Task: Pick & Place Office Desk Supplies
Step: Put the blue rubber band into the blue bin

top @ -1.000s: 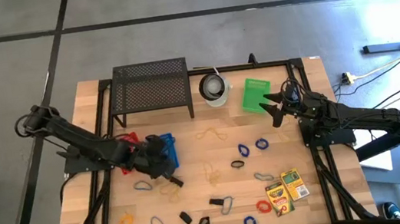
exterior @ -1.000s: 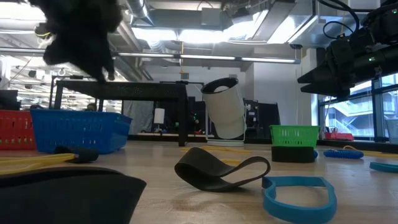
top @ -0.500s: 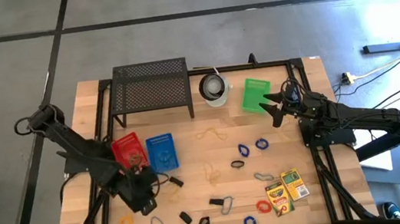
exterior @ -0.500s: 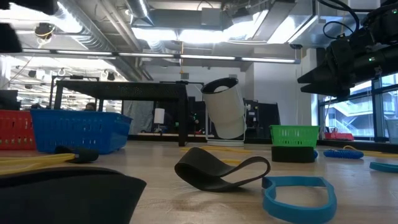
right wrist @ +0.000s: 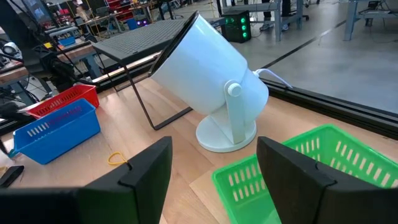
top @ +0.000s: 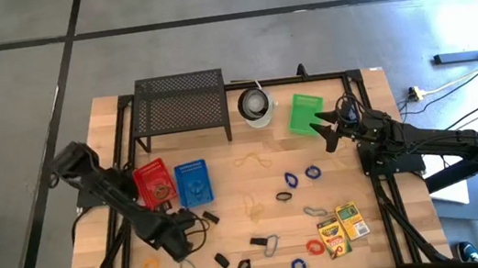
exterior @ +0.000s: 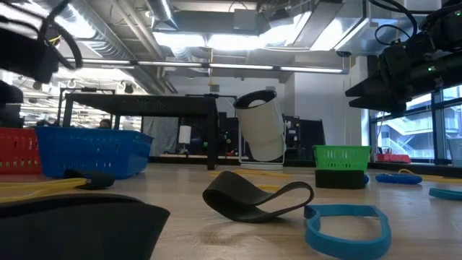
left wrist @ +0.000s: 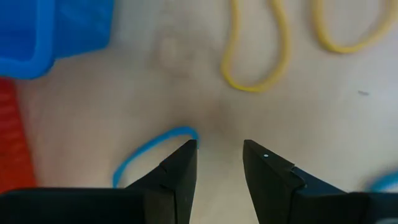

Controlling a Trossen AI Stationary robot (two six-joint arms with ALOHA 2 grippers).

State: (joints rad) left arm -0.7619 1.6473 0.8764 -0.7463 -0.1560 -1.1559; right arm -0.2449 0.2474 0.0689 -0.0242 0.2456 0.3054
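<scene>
Office desk supplies lie loose on the wooden table: yellow rubber bands (top: pixel 254 208), blue rubber bands (top: pixel 290 180), black binder clips (top: pixel 258 242), a silver clip (top: pixel 271 244) and two crayon boxes (top: pixel 342 229). My left gripper (top: pixel 182 245) points down near the table's near left, in front of the blue basket (top: pixel 193 183). It is open (left wrist: pixel 217 149) over bare wood. A blue rubber band (left wrist: pixel 146 154) lies beside one fingertip, and yellow rubber bands (left wrist: pixel 255 59) lie beyond. My right gripper (top: pixel 323 128) waits open (right wrist: pixel 214 168) at the far right, level, facing the green basket (right wrist: pixel 292 174).
A red basket (top: pixel 153 182) stands left of the blue one. A black mesh rack (top: pixel 180 105) and a round white cup-like object (top: pixel 257 106) stand along the far edge. In the low view a black band (exterior: pixel 256 198) and a blue band (exterior: pixel 346 224) lie close by.
My left gripper has swung from over the blue basket toward the table's near edge and sunk toward the tabletop, rolling as it went. The red basket, which the arm covered before, now shows. My right arm has kept still.
</scene>
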